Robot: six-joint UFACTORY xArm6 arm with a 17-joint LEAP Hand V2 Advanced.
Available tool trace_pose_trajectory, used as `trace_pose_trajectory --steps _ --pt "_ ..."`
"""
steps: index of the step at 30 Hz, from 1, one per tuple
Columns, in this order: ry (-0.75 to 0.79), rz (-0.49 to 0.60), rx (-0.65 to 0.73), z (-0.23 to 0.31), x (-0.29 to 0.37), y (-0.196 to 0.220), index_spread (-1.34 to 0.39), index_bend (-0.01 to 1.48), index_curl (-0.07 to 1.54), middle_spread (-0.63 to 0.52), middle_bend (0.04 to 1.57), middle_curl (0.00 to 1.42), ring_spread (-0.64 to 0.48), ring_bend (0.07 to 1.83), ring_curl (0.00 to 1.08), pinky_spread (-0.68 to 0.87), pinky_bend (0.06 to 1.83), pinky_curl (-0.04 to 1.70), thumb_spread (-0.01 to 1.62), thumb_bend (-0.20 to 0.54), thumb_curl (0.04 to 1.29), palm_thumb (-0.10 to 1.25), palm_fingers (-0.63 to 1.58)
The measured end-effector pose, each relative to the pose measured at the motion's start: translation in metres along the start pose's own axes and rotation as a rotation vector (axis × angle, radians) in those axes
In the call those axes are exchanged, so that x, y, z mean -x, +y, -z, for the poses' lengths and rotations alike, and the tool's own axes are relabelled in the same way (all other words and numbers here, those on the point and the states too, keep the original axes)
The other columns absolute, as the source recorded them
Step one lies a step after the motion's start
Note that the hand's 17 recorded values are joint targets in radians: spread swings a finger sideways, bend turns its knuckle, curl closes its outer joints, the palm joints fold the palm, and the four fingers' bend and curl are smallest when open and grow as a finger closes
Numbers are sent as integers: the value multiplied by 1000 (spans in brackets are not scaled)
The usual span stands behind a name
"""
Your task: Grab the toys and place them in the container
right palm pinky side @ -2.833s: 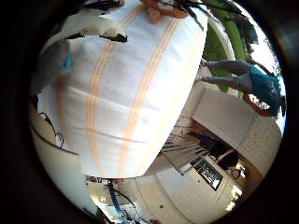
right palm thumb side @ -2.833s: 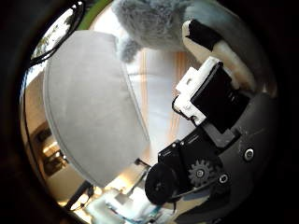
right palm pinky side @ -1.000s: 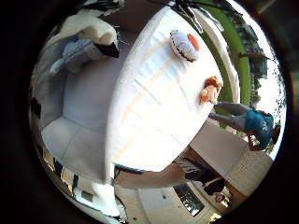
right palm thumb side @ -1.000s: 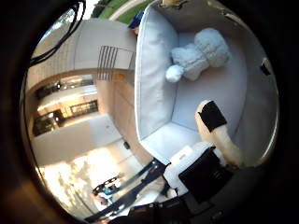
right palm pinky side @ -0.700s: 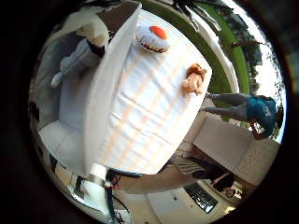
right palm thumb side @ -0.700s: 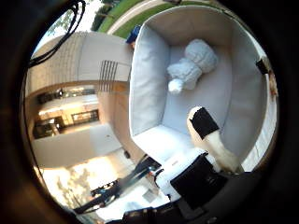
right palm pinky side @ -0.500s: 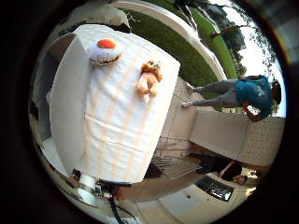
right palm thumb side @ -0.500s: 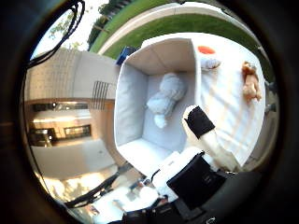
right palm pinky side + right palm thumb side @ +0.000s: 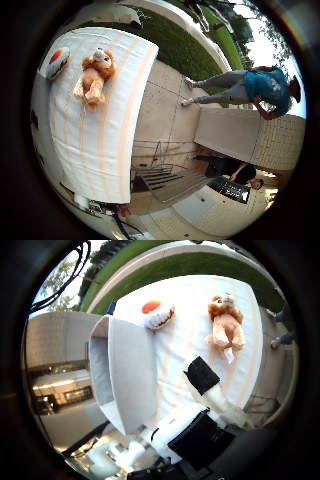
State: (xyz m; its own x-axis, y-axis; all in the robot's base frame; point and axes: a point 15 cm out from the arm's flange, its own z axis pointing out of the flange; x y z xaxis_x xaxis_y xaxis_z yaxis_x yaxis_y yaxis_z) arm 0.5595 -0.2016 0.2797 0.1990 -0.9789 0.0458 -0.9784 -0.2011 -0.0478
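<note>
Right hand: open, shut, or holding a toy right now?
Right hand: open, holding nothing; the one finger in view is straight, above the striped cloth.

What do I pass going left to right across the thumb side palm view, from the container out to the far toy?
Container → round white and orange toy → the hand's black-tipped finger → lion plush, all on the striped cloth.

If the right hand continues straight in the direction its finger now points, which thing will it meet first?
Probably the round white and orange toy lying on the striped tablecloth. The right hand shows one straight finger aimed roughly toward it, with only bare cloth between. Depth is unclear, so it may pass above and touch nothing.
</note>
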Motion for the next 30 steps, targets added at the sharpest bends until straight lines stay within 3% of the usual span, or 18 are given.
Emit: trace_pose_trajectory --steps 5,7,12,13,14,15,16,21,27,30 --pt "19 -1 51 -46 -15 0 -183 152 258 43 180 346 292 472 310 461 644 281 1188 -43 383 499 178" --pt "-17 -8 119 -97 -16 7 -175 150 255 43 180 346 297 476 312 466 652 280 1186 -45 372 478 181" --pt "-26 3 178 -124 -5 11 -111 137 242 66 169 336 321 530 318 491 728 287 1171 -48 343 410 257" --pt "-22 6 180 -124 -5 11 -94 135 239 66 169 334 328 568 327 503 756 292 1170 -45 340 405 312" --pt "-21 8 174 -123 -4 9 -86 133 228 35 263 358 320 696 357 514 842 310 1167 -35 335 407 634" --pt "-22 8 172 -121 -4 8 -82 139 235 65 178 332 333 604 330 503 751 283 1170 -41 336 403 354" --pt "-22 4 161 -115 -4 8 -193 209 205 16 559 442 262 901 355 485 874 262 1184 41 376 548 1361" --pt "-16 -3 143 -92 -5 8 -342 471 361 -56 941 655 93 1200 569 394 1195 473 1153 131 468 848 1302" --pt "-69 -18 228 -53 11 43 -475 710 513 -106 1134 780 -2 1349 658 288 1400 607 1145 108 547 923 1121" --pt "-78 -20 229 -12 19 58 -501 748 552 -114 1163 803 -17 1376 672 267 1428 632 1148 100 563 934 1085"
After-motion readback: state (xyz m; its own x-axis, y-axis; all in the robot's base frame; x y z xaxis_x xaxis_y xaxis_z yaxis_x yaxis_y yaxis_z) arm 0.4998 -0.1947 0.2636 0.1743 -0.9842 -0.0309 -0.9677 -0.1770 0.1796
